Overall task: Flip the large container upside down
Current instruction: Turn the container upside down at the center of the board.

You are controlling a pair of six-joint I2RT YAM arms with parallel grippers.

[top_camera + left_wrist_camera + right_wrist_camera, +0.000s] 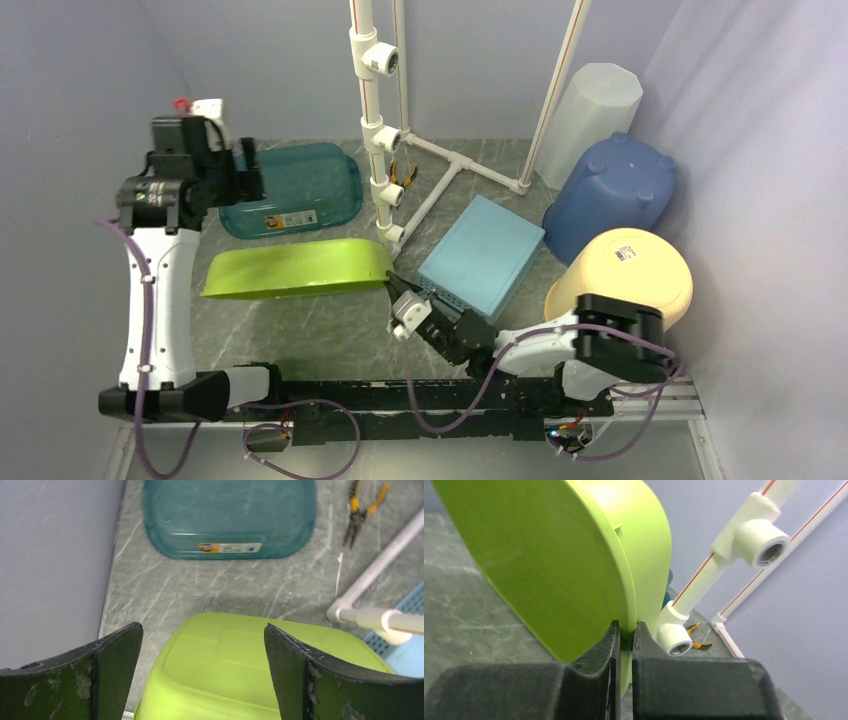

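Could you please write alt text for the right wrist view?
The right gripper is shut on the rim of a lime-green container, held on edge over a grey marbled table. A white pipe frame stands behind it.

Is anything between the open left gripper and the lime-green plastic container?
Nothing visible does. The left gripper stands open facing the lime-green plastic container, with only clear space between them. The right gripper pinches its rim.

Top view: showing even, cool, diffuse brightness; casting soft shadow under the green container (pixel 300 268) toward 6 o'clock.
Left wrist: blurring the left fingers (pixel 310 680) at 5 and 7 o'clock.
Right wrist: blurring the right fingers (pixel 549 690) at 6 o'clock; catching pale glare at 12 o'clock.
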